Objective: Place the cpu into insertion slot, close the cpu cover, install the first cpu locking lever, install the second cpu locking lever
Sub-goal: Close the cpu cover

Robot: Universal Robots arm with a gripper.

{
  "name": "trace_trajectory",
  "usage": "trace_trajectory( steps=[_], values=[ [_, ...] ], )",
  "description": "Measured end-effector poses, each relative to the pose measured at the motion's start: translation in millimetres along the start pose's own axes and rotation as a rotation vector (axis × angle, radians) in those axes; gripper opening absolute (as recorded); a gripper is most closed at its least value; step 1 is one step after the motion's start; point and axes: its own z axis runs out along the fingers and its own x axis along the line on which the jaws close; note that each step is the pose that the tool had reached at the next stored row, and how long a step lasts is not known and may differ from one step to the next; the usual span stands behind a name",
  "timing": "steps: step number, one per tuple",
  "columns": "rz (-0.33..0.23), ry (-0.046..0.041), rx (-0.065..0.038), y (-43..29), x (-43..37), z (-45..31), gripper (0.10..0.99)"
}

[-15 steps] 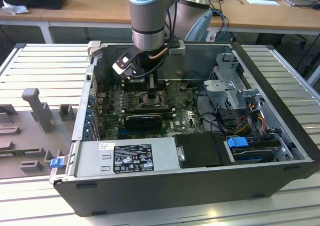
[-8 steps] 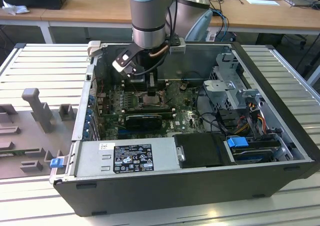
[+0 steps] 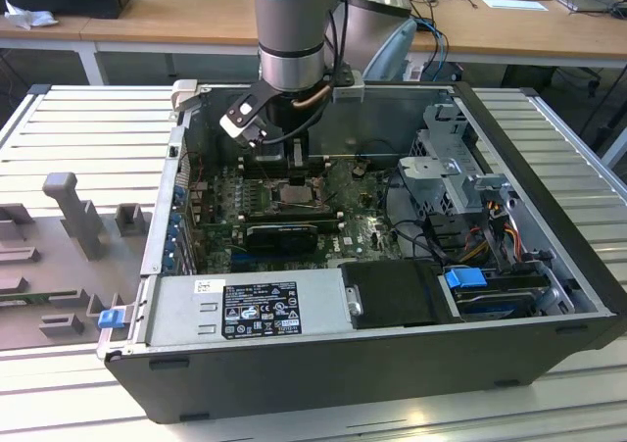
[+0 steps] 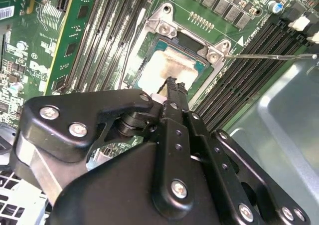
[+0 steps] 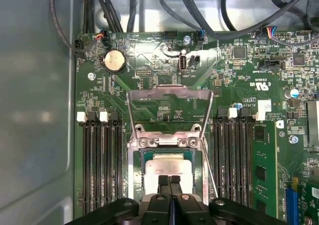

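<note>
Over the insertion slot (image 5: pixel 142 157) | end effector (image 5: pixel 168 179) tips pressed together, gripping nothing | cpu (image 5: pixel 172 161) lies in the slot | cpu cover (image 5: pixel 169 89) hinged open beyond the slot | risk: tips pressing down could scrape the cpu or skew it.

Elevated exterior overview; wrist views close over socket (image 5: pixel 140 160)

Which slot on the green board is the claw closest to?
The square insertion slot, with the pale cpu in it: the gripper hangs right over that chip. The long black memory slots lie off to either side.
</note>
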Motion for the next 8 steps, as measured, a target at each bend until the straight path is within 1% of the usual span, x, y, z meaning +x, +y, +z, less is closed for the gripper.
trace_trajectory(
  steps=[1, 3, 4, 5, 7, 8],
  values=[
    [0.0, -0.0002, 0.002, 1.1, 0.0, 0.0, 0.106],
    [0.002, -0.0005, 0.006, 6.3, -0.1, 0.4, 0.106],
    [0.002, 0.0025, 0.011, 7.5, -0.2, -0.6, 0.106],
    [0.002, 0.0028, 0.011, 7.7, -0.1, -2.7, 0.106],
    [0.002, 0.0028, 0.011, 8.4, 0.3, -10.7, 0.106],
    [0.002, 0.0028, 0.011, 8.5, 0.3, -11.1, 0.106]
  ],
)
